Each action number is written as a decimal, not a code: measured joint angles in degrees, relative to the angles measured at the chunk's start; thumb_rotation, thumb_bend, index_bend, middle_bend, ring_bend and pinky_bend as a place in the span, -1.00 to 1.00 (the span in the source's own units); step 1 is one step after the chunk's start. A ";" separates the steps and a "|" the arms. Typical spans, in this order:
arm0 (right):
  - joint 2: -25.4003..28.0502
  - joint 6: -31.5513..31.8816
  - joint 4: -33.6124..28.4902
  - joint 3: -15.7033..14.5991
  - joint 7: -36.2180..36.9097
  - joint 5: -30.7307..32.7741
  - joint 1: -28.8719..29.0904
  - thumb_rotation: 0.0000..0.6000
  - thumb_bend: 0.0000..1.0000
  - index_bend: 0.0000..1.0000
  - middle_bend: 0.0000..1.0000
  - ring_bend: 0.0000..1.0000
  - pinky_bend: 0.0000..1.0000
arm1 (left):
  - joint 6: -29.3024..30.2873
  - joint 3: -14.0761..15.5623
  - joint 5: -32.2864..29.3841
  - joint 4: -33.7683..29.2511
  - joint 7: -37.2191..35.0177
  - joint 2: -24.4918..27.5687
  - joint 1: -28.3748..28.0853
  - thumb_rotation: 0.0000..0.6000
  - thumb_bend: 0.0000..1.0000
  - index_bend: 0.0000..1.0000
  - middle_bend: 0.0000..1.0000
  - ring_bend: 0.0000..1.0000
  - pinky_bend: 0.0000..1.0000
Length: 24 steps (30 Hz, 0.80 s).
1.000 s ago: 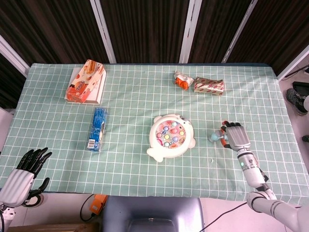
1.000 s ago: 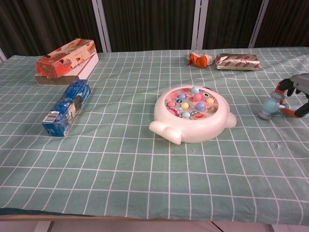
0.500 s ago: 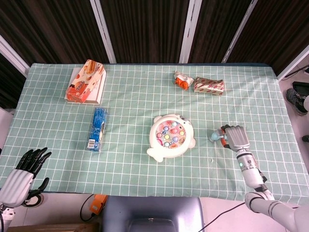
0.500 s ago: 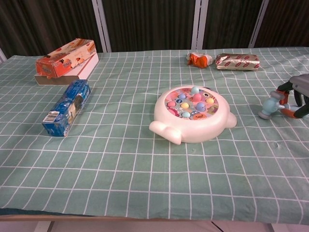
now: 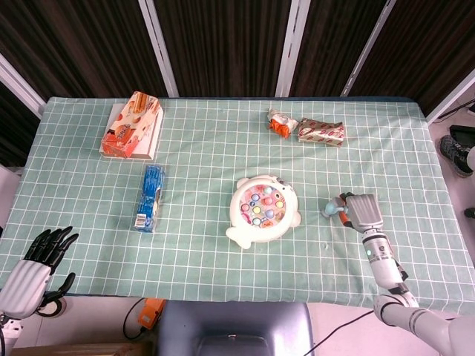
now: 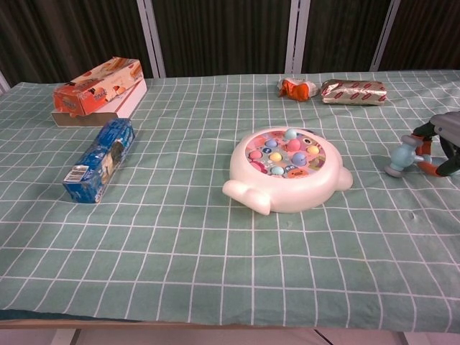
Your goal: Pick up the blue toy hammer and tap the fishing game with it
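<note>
Right hand (image 5: 363,211) curled over blue toy hammer (image 6: 400,156), grasp unclear; likely light, stiff plastic, so grip the pale blue handle. Left hand (image 5: 38,259) spread, idle.

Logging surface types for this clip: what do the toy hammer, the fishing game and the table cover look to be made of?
Toy hammer: likely moulded plastic, pale blue head, pale blue handle, smooth.
Fishing game: probably glossy white plastic, with a soft sheen on its rim and coloured pieces on top.
Table cover: seems woven cloth, matte green with white grid, showing small creases.
</note>
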 measured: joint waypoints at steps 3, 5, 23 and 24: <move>-0.31 0.12 0.19 0.35 -0.18 0.50 -0.12 1.00 0.14 0.84 0.23 0.41 0.51 | 0.08 0.00 0.04 0.04 -0.07 0.00 0.01 1.00 -0.18 -1.00 -1.00 -1.00 -1.00; -0.41 0.13 0.29 0.50 0.30 0.55 -0.16 1.00 0.14 0.84 0.23 0.42 0.52 | 0.07 -0.03 -0.02 0.05 -0.12 0.01 0.01 1.00 -0.18 -1.00 -1.00 -1.00 -1.00; 7.62 4.01 -12.07 4.15 0.71 1.10 -0.29 1.00 0.19 0.84 0.23 0.43 0.52 | 0.14 0.04 0.26 0.15 -0.55 0.08 -0.09 1.00 -0.18 -1.00 -1.00 -1.00 -1.00; 8.61 4.56 -14.07 4.43 -0.45 1.15 -0.25 1.00 0.19 0.84 0.23 0.43 0.52 | 0.10 0.03 0.26 0.13 -0.53 0.08 -0.11 1.00 -0.18 -1.00 -1.00 -1.00 -1.00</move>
